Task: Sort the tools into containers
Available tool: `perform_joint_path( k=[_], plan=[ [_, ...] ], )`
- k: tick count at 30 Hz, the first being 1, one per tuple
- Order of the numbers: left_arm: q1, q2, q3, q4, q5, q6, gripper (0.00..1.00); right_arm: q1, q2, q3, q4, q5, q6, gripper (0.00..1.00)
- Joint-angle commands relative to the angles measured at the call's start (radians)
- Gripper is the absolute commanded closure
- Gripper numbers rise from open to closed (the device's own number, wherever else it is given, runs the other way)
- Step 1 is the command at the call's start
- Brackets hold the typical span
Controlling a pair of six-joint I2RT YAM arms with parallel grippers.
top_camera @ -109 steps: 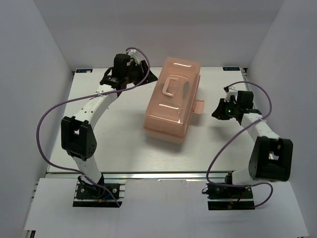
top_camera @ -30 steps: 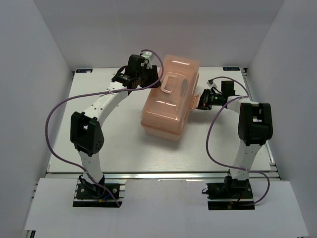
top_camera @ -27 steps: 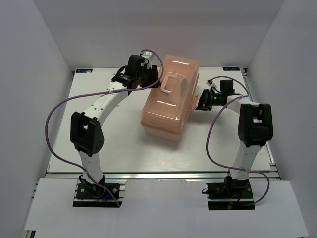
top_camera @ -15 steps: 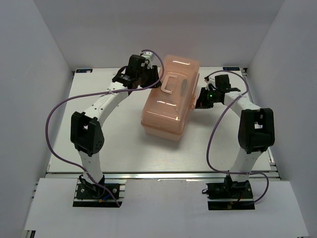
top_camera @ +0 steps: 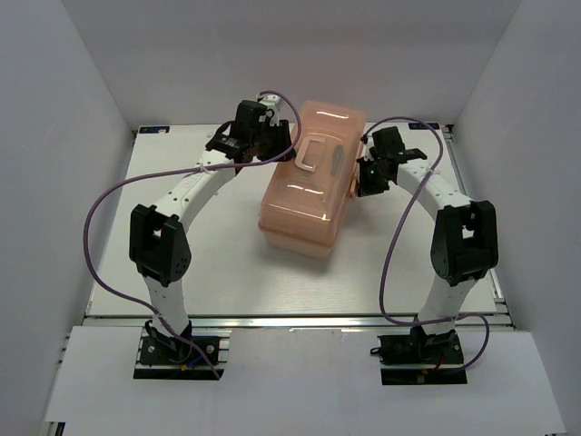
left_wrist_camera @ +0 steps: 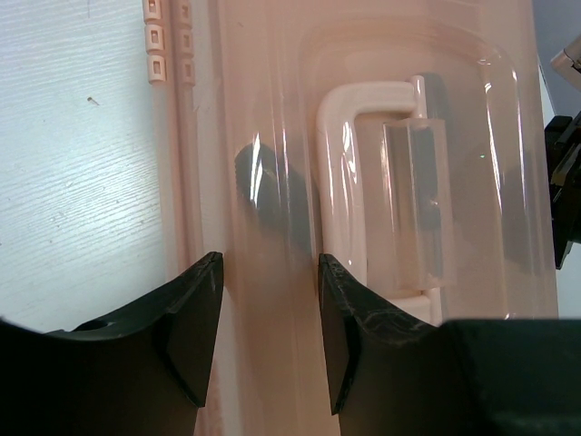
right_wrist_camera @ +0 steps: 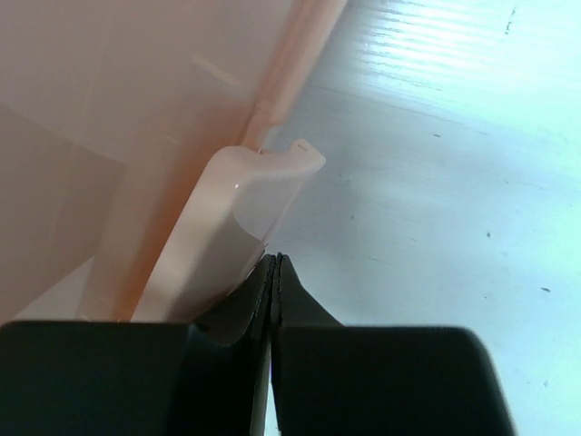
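The salmon-pink toolbox (top_camera: 304, 204) lies closed in the middle of the table, its lid handle (top_camera: 313, 154) on top. The tools and the containers are hidden under the lid; only a dark blur (left_wrist_camera: 259, 182) shows through it. My left gripper (top_camera: 283, 145) is open at the lid's far left edge, its jaws standing apart over the pink lid (left_wrist_camera: 263, 109) beside the handle (left_wrist_camera: 404, 182). My right gripper (top_camera: 361, 184) is shut with nothing between its fingers. Its tips (right_wrist_camera: 274, 262) touch the lower edge of the front latch (right_wrist_camera: 245, 204) on the toolbox's right side.
The white table (top_camera: 209, 236) is boxed in by white walls on three sides. Purple cables loop off both arms. The right arm's black wrist (left_wrist_camera: 565, 182) shows at the edge of the left wrist view. Hinge lugs (left_wrist_camera: 156, 41) stick out at the toolbox's far corner.
The right arm has swung its wrist toward the back and brought its shut tips in against the latch. Over the last second the left gripper has stayed on the lid.
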Motion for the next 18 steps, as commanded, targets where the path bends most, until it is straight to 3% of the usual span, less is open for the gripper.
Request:
perform_joint_path(
  k=[1, 8, 15, 18],
  plan=[
    [-0.092, 0.064, -0.029, -0.058, 0.166, -0.016, 0.46, 0.074, -0.013, 0.073, 0.073, -0.067, -0.001, 1.0],
    [-0.092, 0.065, -0.031, -0.052, 0.169, -0.015, 0.46, 0.107, 0.018, 0.045, 0.056, -0.022, 0.06, 1.0],
    [-0.092, 0.072, -0.031, -0.043, 0.172, -0.019, 0.46, 0.163, 0.01, 0.033, 0.05, 0.163, 0.109, 1.0],
    [-0.092, 0.073, -0.032, -0.038, 0.175, -0.019, 0.46, 0.172, -0.01, 0.019, 0.056, 0.163, 0.131, 1.0]
  ],
)
